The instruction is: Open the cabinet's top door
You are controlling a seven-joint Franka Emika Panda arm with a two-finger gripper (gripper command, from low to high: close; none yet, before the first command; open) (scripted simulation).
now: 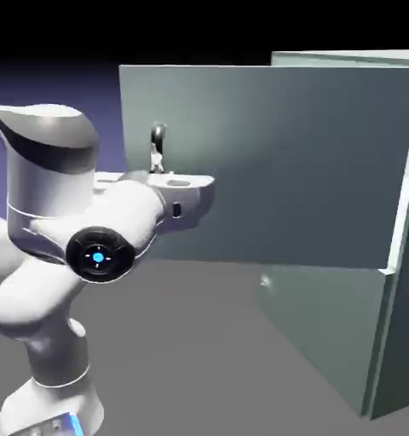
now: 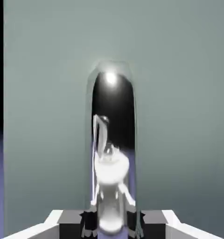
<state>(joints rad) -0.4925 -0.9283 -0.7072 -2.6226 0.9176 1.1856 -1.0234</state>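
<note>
The grey-green cabinet stands at the exterior view's right. Its top door is swung well out from the cabinet front, and its free edge reaches left to my hand. A curved silvery handle sits near that free edge. My gripper is shut on the handle from the front. In the hand view the handle rises large and shiny between my dark fingertips, with the gripper closed on its base. The door panel fills the view behind it.
The lower door lies flat and shut under the open panel, with a small knob near its left edge. My white arm fills the lower left. The grey floor stretches between arm and cabinet.
</note>
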